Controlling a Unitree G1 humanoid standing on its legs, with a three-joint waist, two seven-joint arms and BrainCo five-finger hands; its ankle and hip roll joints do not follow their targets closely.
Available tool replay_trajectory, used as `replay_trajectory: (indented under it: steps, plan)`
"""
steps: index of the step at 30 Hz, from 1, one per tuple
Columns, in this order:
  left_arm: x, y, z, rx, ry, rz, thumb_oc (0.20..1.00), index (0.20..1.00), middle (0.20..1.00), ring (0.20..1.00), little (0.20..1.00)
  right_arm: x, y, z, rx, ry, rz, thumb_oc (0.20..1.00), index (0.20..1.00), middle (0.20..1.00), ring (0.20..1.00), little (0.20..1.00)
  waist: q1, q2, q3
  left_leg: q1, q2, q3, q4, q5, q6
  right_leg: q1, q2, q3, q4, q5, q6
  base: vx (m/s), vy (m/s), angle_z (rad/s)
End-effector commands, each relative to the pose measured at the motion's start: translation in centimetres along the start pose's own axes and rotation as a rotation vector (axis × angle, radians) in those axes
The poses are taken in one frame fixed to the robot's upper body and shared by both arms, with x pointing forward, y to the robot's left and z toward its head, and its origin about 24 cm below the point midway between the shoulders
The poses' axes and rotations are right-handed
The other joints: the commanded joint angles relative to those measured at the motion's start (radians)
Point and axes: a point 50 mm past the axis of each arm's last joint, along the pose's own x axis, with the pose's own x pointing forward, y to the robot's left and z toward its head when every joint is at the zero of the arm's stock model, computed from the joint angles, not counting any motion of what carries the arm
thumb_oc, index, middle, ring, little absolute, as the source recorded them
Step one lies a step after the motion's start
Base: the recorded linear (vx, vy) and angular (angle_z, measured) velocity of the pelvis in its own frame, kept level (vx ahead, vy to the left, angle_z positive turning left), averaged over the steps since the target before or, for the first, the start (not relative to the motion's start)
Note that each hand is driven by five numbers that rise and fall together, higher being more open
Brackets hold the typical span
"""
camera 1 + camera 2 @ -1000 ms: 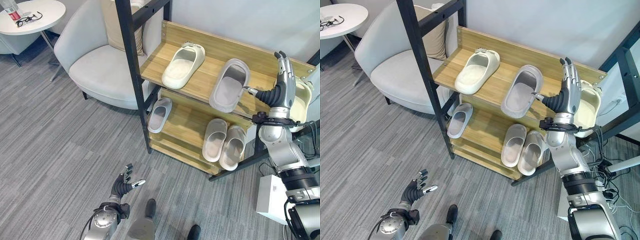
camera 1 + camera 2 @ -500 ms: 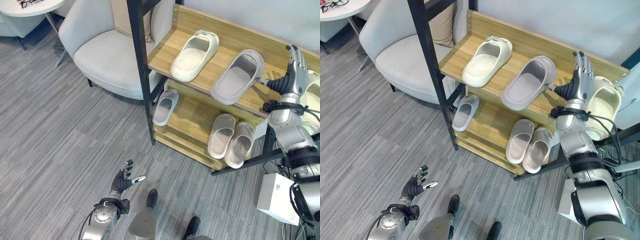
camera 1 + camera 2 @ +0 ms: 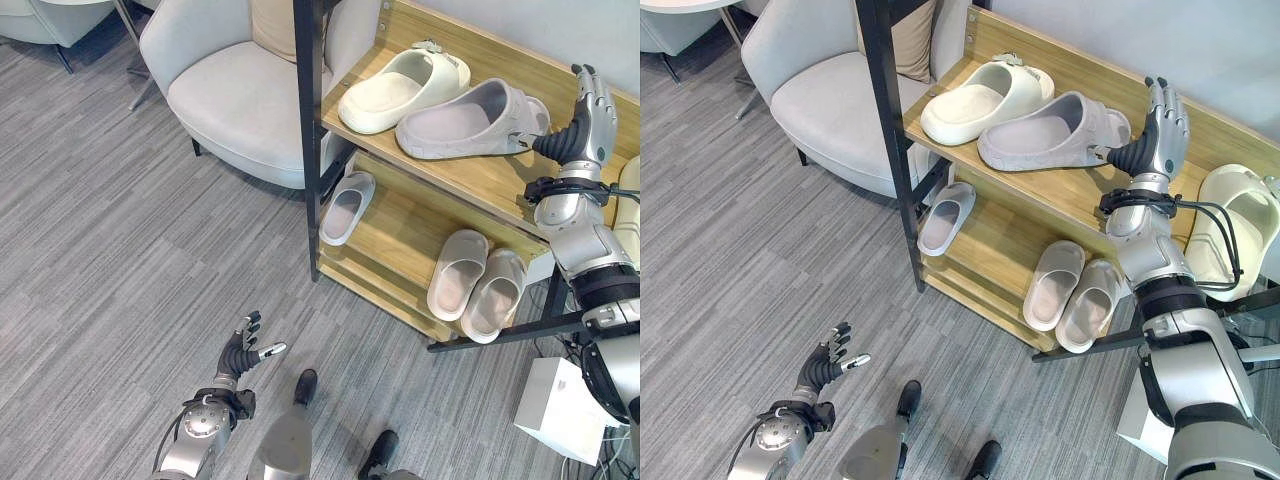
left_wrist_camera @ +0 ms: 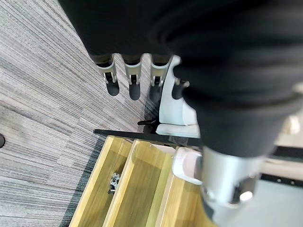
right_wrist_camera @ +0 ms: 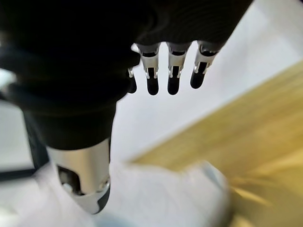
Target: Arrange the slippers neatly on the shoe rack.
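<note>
Right hand [image 3: 1157,140] fingers straight, thumb at smooth grey slipper [image 3: 1050,133], solid-board wooden shoe rack [image 3: 1065,195]

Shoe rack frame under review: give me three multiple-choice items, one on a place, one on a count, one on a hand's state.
1. Where is the grey slipper?
A floor
B top shelf, beside the cream slipper
C armchair

2. How many slippers lie on the lower shelf?
A one
B three
C five

3. The right hand is:
A open, thumb at the grey slipper
B closed around a slipper
C resting on the floor

Answers:
1 B, both slippers lie side by side.
2 B, one apart, two paired.
3 A, fingers are straight.
</note>
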Motion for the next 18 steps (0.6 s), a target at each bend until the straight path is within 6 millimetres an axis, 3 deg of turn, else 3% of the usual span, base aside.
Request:
replay_trajectory:
  steps: [1, 10, 14, 18]
  plan:
    - [0.5, -0.3, 2.1, -0.007, -0.116, -0.005, 1.0, 1.0, 1.0, 1.0, 1.0, 1.0, -2.5, 1.8, -0.029, -0.116, -0.151, 1.0, 1.0, 1.0, 1.0, 1.0, 0.01, 0.005, -0.04, 0.093, 0.029, 0.001, 0.031, -0.182, -0.019, 0.079, -0.071, 0.004, 0.0, -0.002, 0.084, 0.0, 0.0, 0.0]
    - [0.6, -1.2, 2.4, 0.012, -0.125, -0.041, 1.0, 1.0, 1.0, 1.0, 1.0, -2.2, -1.1, 4.8, 0.108, -0.199, -0.147, 1.0, 1.0, 1.0, 1.0, 1.0, -0.01, 0.005, -0.066, 0.131, 0.036, -0.004, 0.012, -0.177, -0.02, 0.1, -0.059, 0.015, 0.002, -0.023, 0.072, -0.02, -0.013, -0.03]
    - [0.6, -1.5, 2.3, 0.022, -0.12, -0.063, 1.0, 1.0, 1.0, 1.0, 1.0, -1.7, -0.1, 5.0, 0.113, -0.188, -0.106, 1.0, 1.0, 1.0, 1.0, 1.0, 0.006, -0.011, -0.07, 0.126, 0.035, -0.023, 0.006, -0.17, -0.022, 0.101, -0.059, -0.003, 0.007, -0.019, 0.072, -0.03, -0.012, 0.09]
    - [0.4, -1.1, 2.1, 0.029, -0.112, -0.067, 1.0, 1.0, 1.0, 1.0, 1.0, 0.2, 0.2, 4.6, 0.049, -0.156, -0.084, 1.0, 1.0, 1.0, 1.0, 1.0, 0.04, -0.035, -0.058, 0.113, 0.023, -0.049, 0.008, -0.168, -0.019, 0.102, -0.066, -0.027, 0.014, 0.002, 0.078, 0.01, -0.005, 0.18]
